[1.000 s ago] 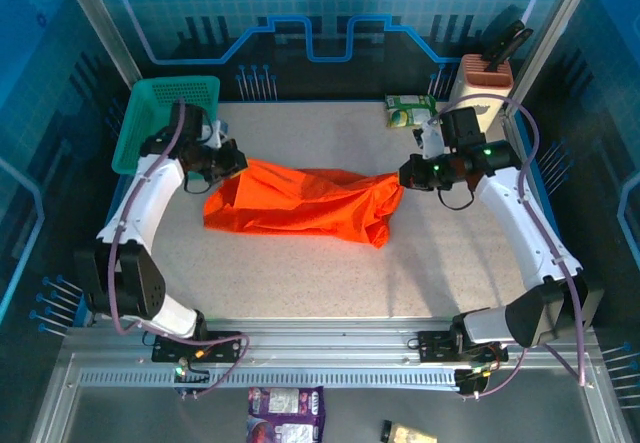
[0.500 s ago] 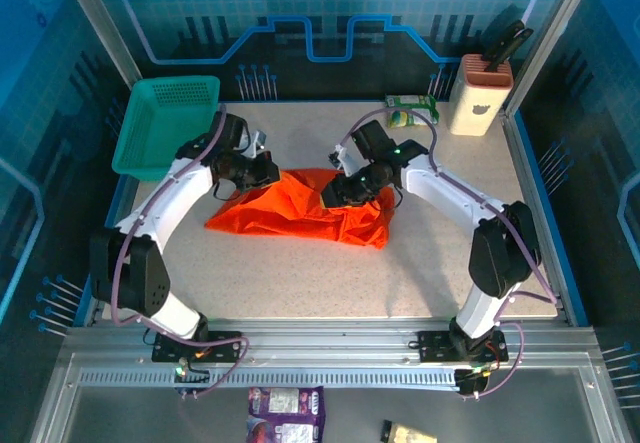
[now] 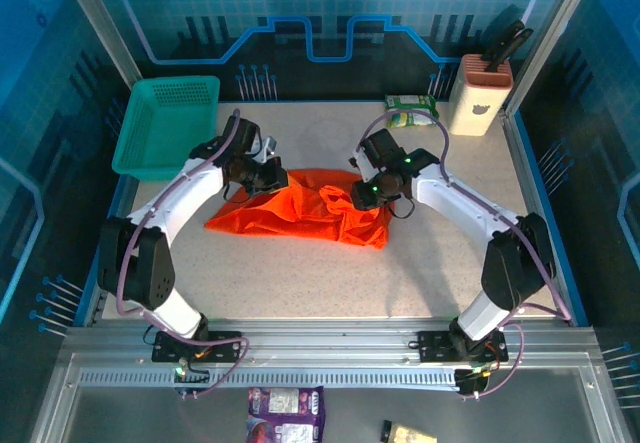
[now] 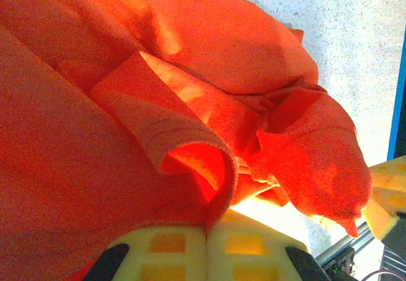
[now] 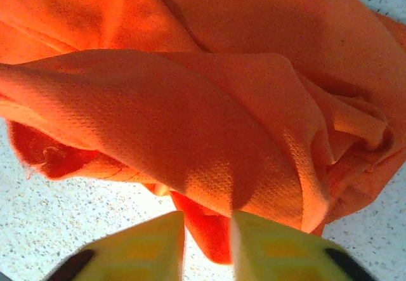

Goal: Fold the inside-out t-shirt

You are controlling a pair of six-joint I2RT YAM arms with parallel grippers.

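Pinching a fold at the upper left of the inside-out t-shirt [image 3: 300, 211] with left hand [image 3: 270, 175], pads [image 4: 166, 250] pressed together. Crumpled mid-frame on the worktop [image 3: 300, 278]. Right hand [image 3: 365, 195] at its upper right, narrowly parted around another fold; cannot tell whether gripping.

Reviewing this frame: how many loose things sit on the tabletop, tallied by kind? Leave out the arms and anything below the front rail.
orange t-shirt: 1
teal mesh basket: 1
green and white packet: 1
knife block: 1
Total: 4
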